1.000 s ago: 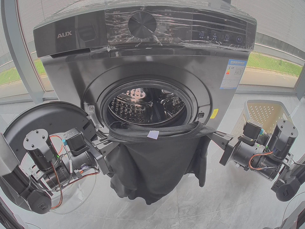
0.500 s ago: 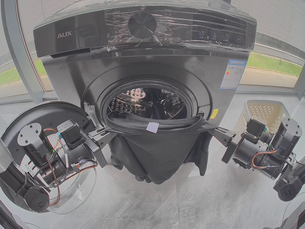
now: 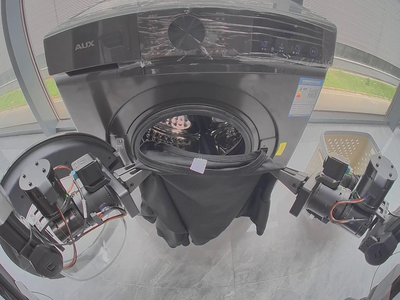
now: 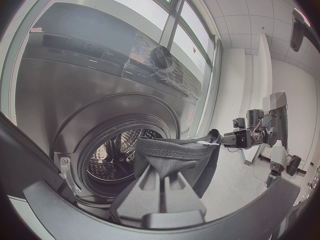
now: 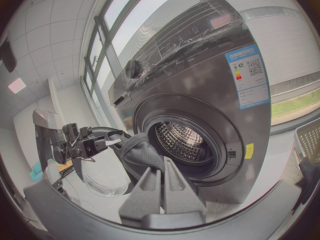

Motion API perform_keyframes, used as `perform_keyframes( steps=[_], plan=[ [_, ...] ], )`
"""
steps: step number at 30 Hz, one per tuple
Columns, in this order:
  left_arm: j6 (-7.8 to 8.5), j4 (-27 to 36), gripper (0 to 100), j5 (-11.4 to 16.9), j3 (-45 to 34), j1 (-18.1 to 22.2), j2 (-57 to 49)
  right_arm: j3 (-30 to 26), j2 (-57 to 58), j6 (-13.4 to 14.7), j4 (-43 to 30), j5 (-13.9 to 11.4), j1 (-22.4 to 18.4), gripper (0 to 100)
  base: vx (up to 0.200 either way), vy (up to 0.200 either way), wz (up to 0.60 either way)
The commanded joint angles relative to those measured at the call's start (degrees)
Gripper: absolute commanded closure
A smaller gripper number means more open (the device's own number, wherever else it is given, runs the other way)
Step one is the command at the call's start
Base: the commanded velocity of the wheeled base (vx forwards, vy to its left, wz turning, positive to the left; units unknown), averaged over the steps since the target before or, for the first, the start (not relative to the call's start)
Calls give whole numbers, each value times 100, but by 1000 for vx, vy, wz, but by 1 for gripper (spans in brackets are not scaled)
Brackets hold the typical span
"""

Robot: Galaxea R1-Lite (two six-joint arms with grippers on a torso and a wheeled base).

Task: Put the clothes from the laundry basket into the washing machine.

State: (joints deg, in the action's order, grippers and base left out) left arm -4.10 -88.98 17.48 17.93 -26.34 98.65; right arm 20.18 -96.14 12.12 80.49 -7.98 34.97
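In the head view we hold the black garment (image 3: 200, 196) stretched across the washing machine (image 3: 187, 84) mouth, with the left gripper (image 3: 134, 173) and right gripper (image 3: 284, 172) each pinching an end. In the left wrist view the jaws are clamped on fabric. The right wrist view shows the same (the hem hangs low), so we should lift both ends and feed them in together.

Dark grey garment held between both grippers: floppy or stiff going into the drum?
Likely very floppy: the dark grey garment sags far below its top edge, stretched between left gripper and right gripper. Probably light, since two pinches carry it. The hanging bulk may drag on the rim of the grey front-loading washing machine.
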Motion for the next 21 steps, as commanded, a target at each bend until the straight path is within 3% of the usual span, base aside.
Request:
perform_keyframes(
  steps=[1,21],
  plan=[
    [-3,-5,100,1,-9,-2,-38,-5,-11,1,1,-1,27,100,0,0,0],
    [-3,-5,100,-113,132,-20,14,-49,-28,1,-7,25,106,100,0,0,0]
  ],
)
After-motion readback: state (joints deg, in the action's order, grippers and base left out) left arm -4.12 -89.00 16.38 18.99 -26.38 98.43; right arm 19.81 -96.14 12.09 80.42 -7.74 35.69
